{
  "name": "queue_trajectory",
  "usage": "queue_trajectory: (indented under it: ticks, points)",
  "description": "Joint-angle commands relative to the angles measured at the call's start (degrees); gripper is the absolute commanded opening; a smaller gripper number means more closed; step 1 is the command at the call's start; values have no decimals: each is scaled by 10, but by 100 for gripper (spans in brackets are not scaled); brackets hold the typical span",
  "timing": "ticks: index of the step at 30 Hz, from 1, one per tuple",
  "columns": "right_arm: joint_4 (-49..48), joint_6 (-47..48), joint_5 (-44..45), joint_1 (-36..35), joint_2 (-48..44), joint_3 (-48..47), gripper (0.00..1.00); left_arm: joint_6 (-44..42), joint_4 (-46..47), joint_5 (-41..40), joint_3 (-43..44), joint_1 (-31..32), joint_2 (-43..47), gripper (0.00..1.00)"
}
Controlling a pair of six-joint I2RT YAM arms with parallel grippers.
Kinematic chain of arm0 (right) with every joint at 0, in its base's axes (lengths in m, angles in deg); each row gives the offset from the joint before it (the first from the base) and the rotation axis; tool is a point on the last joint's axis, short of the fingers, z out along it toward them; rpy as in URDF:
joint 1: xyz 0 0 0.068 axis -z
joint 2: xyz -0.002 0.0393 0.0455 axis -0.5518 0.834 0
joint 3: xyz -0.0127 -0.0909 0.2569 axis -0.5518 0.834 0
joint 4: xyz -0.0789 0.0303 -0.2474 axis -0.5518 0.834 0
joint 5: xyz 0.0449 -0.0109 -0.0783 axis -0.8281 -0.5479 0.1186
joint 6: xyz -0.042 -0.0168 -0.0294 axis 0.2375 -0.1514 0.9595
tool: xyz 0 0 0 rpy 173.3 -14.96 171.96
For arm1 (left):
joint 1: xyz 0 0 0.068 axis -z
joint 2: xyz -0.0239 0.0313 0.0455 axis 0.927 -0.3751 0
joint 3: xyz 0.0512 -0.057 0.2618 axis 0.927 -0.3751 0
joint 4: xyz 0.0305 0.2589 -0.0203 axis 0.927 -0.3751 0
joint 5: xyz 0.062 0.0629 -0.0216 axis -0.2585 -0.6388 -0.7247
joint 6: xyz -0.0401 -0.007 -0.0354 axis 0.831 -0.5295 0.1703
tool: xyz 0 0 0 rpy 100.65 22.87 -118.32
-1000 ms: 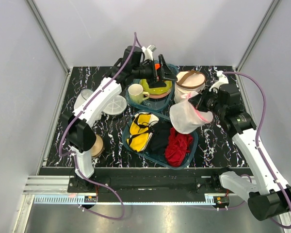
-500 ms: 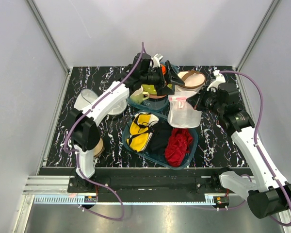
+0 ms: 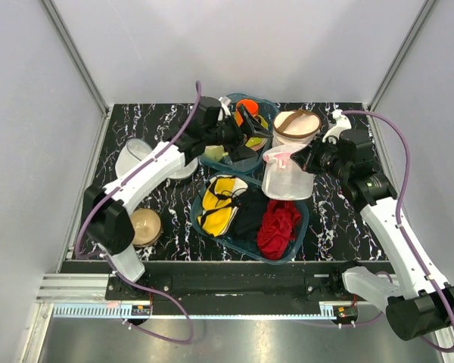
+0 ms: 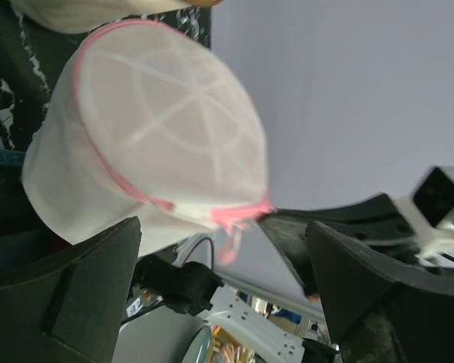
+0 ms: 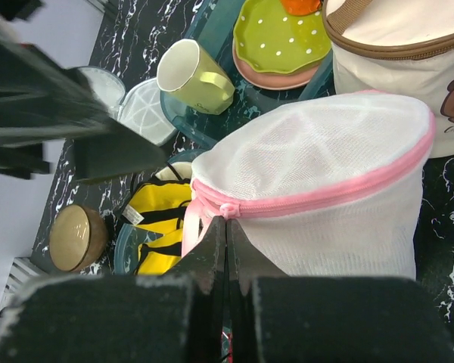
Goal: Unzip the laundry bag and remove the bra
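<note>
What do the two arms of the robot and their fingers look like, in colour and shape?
The left arm and the right arm have smooth white links and black round joints. A thin purple cable runs along each arm. The fingers are black, broad and tapering, with a rough matt surface.

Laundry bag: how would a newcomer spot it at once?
Above the black table, look right of centre, just in front of the cream basket with brown straps. The laundry bag, a rounded white mesh pouch, is pinched there by the right gripper. Only it has pink zip trim; the mesh pouch far left has none.
</note>
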Motion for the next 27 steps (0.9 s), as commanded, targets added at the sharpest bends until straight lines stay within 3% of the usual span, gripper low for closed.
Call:
queue_trajectory:
  ticks: [1,7,14,21,27]
  points:
    - [-36,15,-10,1,-2,-2,0,34,-10,-67,2,0,70,93]
    - [-36,20,-19,1,10,-9,0,92,3,11,29,6,40,95]
    - [-39,20,-22,1,12,-9,0,137,6,19,51,10,12,97]
    - [-40,19,-24,1,11,-5,0,166,36,3,20,11,-17,96]
    - [-36,15,-25,2,0,5,0,159,48,18,48,17,-57,96]
